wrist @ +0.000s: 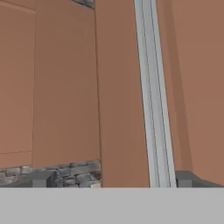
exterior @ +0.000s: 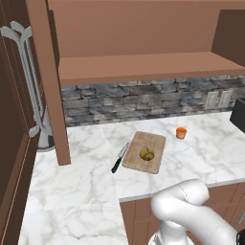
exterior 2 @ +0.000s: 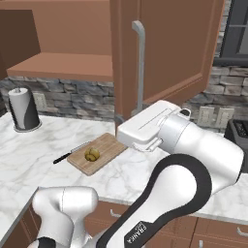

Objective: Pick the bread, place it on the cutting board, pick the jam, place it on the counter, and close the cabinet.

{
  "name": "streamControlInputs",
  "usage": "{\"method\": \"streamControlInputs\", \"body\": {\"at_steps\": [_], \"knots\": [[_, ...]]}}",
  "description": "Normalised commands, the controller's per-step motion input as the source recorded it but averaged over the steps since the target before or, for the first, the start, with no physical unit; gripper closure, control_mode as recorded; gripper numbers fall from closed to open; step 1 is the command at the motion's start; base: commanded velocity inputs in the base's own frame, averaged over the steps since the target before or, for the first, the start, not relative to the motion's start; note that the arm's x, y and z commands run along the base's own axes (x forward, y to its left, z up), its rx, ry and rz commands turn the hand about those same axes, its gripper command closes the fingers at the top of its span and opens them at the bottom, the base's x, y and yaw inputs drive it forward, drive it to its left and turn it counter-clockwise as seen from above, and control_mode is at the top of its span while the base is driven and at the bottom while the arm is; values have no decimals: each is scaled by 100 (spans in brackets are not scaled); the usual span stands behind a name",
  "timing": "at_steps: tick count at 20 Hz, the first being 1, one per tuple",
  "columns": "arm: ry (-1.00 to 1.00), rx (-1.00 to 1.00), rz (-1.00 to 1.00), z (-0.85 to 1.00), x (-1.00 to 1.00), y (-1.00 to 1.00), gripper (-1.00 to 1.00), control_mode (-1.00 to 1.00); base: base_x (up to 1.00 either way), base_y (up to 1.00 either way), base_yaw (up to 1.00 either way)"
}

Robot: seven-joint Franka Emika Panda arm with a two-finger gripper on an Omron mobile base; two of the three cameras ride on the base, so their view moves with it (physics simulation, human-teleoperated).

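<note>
The bread [exterior: 147, 153] [exterior 2: 92, 154] lies on the cutting board [exterior: 150, 139] [exterior 2: 107, 144], which rests flat on the counter [exterior: 76, 191] [exterior 2: 29, 155]. Right of the board, the orange jam [exterior: 181, 132] stands upright on the marble. The cabinet [exterior: 143, 67] is open, its door [exterior 2: 179, 43] swung out toward me. In the hand view my gripper [wrist: 113, 179] is open and empty, facing the door [wrist: 65, 87] at close range; its silver bar handle [wrist: 153, 87] [exterior 2: 139, 63] lies between the fingertips [wrist: 41, 179], nearer the right one.
A black-handled knife [exterior: 119, 158] [exterior 2: 68, 154] lies just left of the board. A paper towel roll [exterior 2: 23, 109] stands at the back left. A dark appliance [exterior: 238, 115] sits at the far right. The tall dark cupboard [exterior: 14, 95] borders the left side.
</note>
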Motion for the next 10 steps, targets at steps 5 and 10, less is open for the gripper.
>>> {"method": "streamControlInputs", "body": {"at_steps": [5, 10], "knots": [[0, 3, 0, 0, 5, 21, -100, -100, 0, 0, 0], [0, 3, 0, 0, 8, 24, -100, -100, 0, 0, 0]]}}
